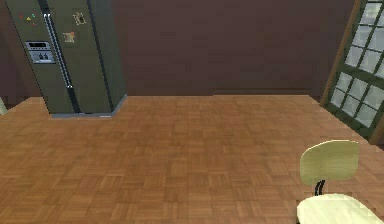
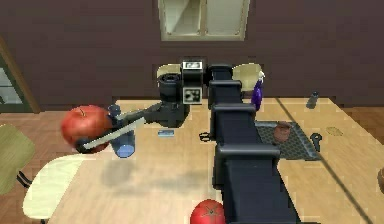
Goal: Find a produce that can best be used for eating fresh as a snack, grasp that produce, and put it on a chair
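**Apple lifted, chair alongside**

The gripper (image 2: 108, 132) holds the red apple (image 2: 82, 122) clear above the table's (image 2: 140, 192) left edge, probably raised for carrying to the pale chair (image 2: 42, 190) just beyond that edge. A tomato (image 2: 207, 212) lies at the table's near edge.

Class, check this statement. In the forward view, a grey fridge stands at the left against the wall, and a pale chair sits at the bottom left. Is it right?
Not quite. The forward view shows the pale chair at the bottom right, not the bottom left. The grey fridge does stand at the left against the wall.
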Controlling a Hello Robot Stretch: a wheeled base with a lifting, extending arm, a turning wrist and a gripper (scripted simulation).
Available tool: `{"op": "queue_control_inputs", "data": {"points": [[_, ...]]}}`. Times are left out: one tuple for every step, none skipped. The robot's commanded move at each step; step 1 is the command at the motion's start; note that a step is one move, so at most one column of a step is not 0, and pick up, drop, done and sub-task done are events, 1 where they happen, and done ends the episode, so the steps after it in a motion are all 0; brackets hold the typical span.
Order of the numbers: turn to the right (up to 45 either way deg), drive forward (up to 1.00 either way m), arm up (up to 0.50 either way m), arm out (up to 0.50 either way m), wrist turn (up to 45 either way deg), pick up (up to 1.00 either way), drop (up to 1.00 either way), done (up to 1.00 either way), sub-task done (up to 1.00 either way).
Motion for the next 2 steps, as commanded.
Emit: {"op": "queue_control_inputs", "data": {"points": [[0.0, 0.0, 0.0, 0.0, -45.0, 0.0, 0.0, 0.0, 0.0], [0.0, 0.0, 0.0, 0.0, -12.0, 0.0, 0.0, 0.0, 0.0]]}}
